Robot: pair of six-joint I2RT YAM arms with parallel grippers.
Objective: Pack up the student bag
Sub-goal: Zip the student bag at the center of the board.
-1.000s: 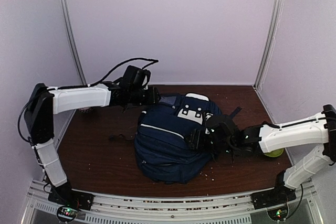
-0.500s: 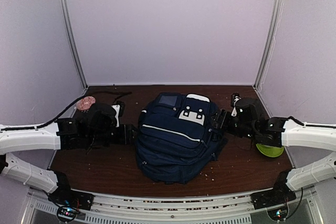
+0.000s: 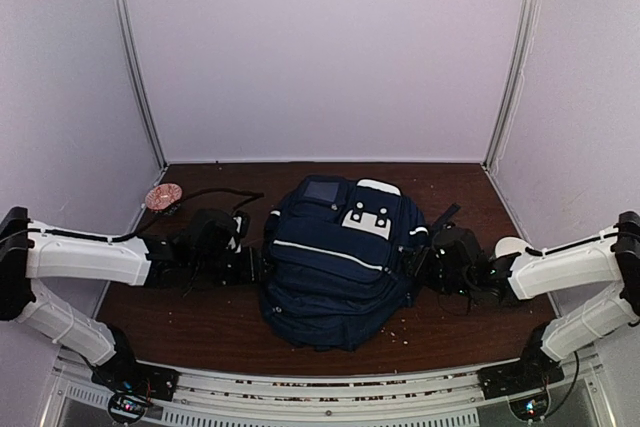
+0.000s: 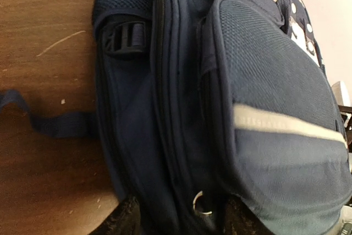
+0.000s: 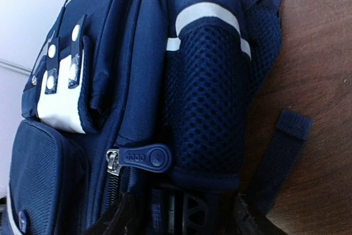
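Front rail: a metal rail (image 3: 320, 392) runs along the near edge, and both arms are bolted to it.
Table: dark brown wood (image 3: 200, 322), with pale crumbs (image 3: 405, 327) scattered by the front of the bag.
Left arm: the white arm (image 3: 90, 257) comes in low from the left, just above the tabletop.
Left claw: the left claw (image 4: 179, 219) sits right against the bag's left side. Its fingers (image 4: 122, 221) are wide apart, with the side seam and a metal ring pull (image 4: 202, 203) between the tips. I cannot tell whether they press on the cloth.
Right claw: the right claw (image 5: 181, 217) is against the bag's right side, just below the mesh pocket (image 5: 206, 119). Its fingers (image 5: 250, 218) are also apart, with the lower side of the bag between them. A blue zip tab (image 5: 146, 157) hangs close above.
Backpack: the navy backpack (image 3: 320, 282) lies in the middle of the table between the two claws. Its front pockets face up and its top points toward the back wall. A white stripe (image 3: 310, 250) crosses the front and a white patch (image 3: 365, 217) sits near the top.
Strap: a loose strap end (image 5: 281, 155) lies flat on the wood beside the mesh pocket.
Right side: a pale rounded thing (image 3: 510, 245) is half hidden behind the right arm; I cannot make out what it is.
Far left corner: a pinkish disc (image 3: 163, 195) lies there, with a black cable (image 3: 215, 194) looping just beside it.
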